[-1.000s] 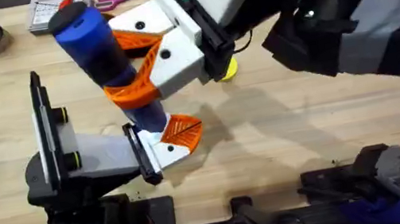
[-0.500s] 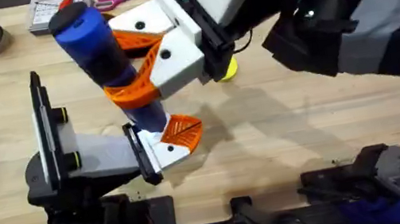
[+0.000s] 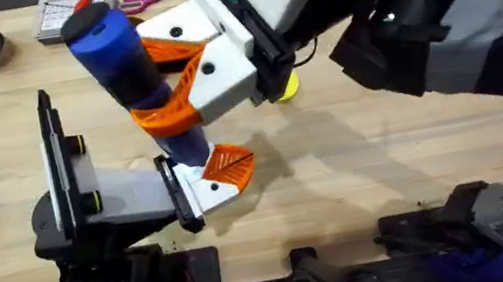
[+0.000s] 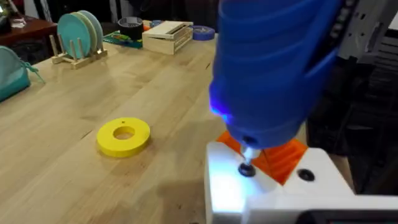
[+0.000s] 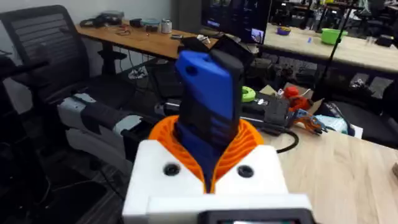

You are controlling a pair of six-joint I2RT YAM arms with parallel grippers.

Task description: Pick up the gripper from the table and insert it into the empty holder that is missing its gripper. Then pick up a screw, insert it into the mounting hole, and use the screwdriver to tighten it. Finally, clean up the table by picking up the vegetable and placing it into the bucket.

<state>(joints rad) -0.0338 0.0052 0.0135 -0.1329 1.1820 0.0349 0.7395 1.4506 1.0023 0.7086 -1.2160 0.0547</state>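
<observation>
I take the screwdriver (image 3: 130, 79) as my landmark. It is held upright but leaning: in the overhead view its blue body runs from the rounded cap at the far left down and to the right, so the long axis goes from the cap toward the tip, and the tip points down at the left arm's finger mount. My right gripper (image 3: 172, 88) is clenched around the middle of the blue body, and I see the two orange ribbed pads (image 5: 249, 140) pressing it from both sides in the right wrist view.

Directly under the screwdriver tip sits the white holder (image 4: 273, 186) of the left arm. In the left wrist view the metal bit (image 4: 247, 163) stands on a small dark screw head (image 4: 247, 170) in the white part, and a blue light glows at the lower edge of the tool. Just behind the bit, the orange gripper (image 4: 283, 155) is seated in this holder; from above I see its ribbed face (image 3: 227, 165) just below and right of the screwdriver's lower end. Whether the left gripper (image 3: 201, 191) is released or clenched, I cannot tell.

A flat yellow ring (image 4: 123, 136) lies on the wooden table (image 3: 388, 170), to the right of the screwdriver from above, partly hidden by the right arm. Far from the screwdriver, at the table's far edge, a wooden rack (image 4: 78, 53) holds pale green plates (image 4: 81, 30) standing on edge.
</observation>
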